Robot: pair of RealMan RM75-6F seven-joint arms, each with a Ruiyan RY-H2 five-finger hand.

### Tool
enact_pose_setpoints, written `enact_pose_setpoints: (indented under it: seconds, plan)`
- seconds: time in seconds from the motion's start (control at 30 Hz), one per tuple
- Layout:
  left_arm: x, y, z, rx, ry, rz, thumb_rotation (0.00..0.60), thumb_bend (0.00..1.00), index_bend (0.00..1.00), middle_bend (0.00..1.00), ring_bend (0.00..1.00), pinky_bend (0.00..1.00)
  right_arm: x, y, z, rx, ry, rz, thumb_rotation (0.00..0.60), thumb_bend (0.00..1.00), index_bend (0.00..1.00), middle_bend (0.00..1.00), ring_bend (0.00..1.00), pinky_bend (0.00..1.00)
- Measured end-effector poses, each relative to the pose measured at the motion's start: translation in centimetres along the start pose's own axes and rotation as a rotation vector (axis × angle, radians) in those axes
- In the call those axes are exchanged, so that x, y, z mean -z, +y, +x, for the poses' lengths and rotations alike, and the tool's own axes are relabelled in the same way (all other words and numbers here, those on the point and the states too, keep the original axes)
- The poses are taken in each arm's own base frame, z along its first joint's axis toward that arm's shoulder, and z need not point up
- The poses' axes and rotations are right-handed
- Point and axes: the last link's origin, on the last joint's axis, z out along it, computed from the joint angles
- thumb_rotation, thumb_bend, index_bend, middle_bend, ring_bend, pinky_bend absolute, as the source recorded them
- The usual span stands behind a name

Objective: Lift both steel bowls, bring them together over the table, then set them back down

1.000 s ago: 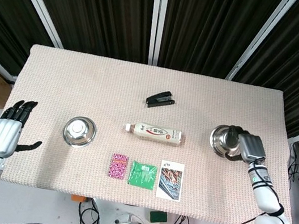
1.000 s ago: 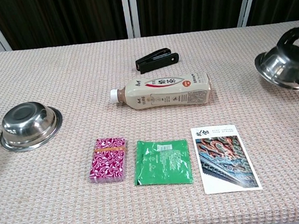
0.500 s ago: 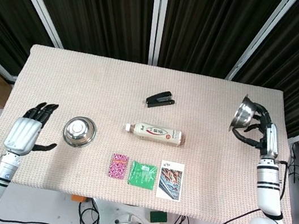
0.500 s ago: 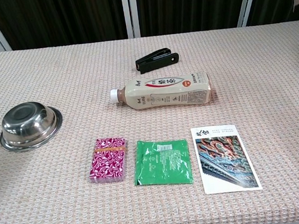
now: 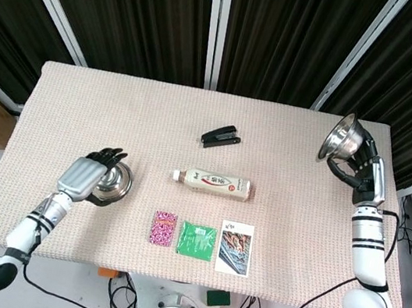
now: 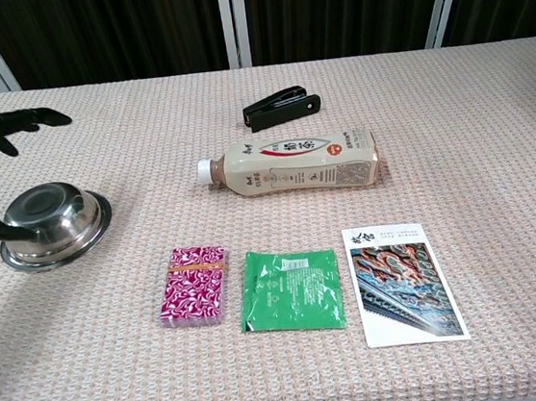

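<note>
Reaching over the left steel bowl (image 6: pixel 54 225) on the bench (image 5: pixel 289 128), the left robot hand (image 5: pixel 89 174) hovered with fingers spread, holding nothing. It needed a firm rim grip before lifting. The right robot hand (image 5: pixel 362 174) gripped the right steel bowl (image 5: pixel 341 137) aloft, tilted.

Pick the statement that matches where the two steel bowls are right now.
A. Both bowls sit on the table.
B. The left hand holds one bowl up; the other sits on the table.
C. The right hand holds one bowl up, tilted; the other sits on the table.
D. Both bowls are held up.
C: the right hand holds a tilted bowl in the air, while the other bowl sits on the table under the left hand.
</note>
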Motion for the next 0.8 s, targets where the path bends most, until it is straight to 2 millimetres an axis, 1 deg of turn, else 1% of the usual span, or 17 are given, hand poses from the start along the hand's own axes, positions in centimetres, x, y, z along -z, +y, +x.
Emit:
enact_pose_setpoints:
  seconds: [0.13, 0.17, 0.27, 0.43, 0.53, 0.63, 0.7, 0.8]
  plan:
    - [-1.8, 0.1, -0.8, -0.043, -0.031, 0.003, 0.556, 0.0, 0.0, 0.02, 0.03, 0.2, 0.0, 0.1, 0.2, -0.005, -0.001, -0.008, 0.6, 0.21, 0.74, 0.58, 0.5, 0.56]
    - [-2.3, -0.1, -1.1, -0.053, -0.039, 0.011, 0.566, 0.0, 0.0, 0.02, 0.03, 0.2, 0.0, 0.2, 0.2, -0.005, 0.0, -0.009, 0.6, 0.21, 0.74, 0.58, 0.5, 0.56]
    - [-3.0, -0.4, -1.7, -0.06, -0.062, 0.029, 0.592, 0.0, 0.0, 0.02, 0.03, 0.2, 0.1, 0.3, 0.4, -0.003, 0.002, -0.011, 0.6, 0.21, 0.74, 0.58, 0.5, 0.56]
    - [-3.5, -0.8, -2.5, -0.076, -0.107, 0.049, 0.6, 0.0, 0.0, 0.02, 0.03, 0.21, 0.3, 0.4, 0.6, 0.008, -0.006, -0.017, 0.6, 0.22, 0.74, 0.58, 0.51, 0.57]
    - [-3.6, -1.1, -2.8, -0.082, -0.131, 0.057, 0.6, 0.01, 0.02, 0.02, 0.04, 0.24, 0.5, 0.4, 0.7, 0.014, -0.012, -0.015, 0.6, 0.24, 0.74, 0.58, 0.51, 0.57]
    - [-3.7, -1.2, -2.7, -0.089, -0.143, 0.064, 0.6, 0.04, 0.1, 0.1, 0.09, 0.3, 0.6, 0.4, 0.7, 0.012, -0.012, -0.013, 0.6, 0.24, 0.74, 0.58, 0.51, 0.57]
    - [-3.7, -1.2, -2.6, -0.092, -0.137, 0.066, 0.6, 0.06, 0.18, 0.17, 0.13, 0.34, 0.6, 0.4, 0.8, 0.011, -0.011, -0.015, 0.6, 0.24, 0.74, 0.58, 0.51, 0.57]
    - [-3.8, -1.2, -2.5, -0.099, -0.117, 0.069, 0.6, 0.09, 0.31, 0.3, 0.23, 0.44, 0.6, 0.6, 0.8, 0.011, -0.01, -0.02, 0.6, 0.24, 0.74, 0.58, 0.51, 0.57]
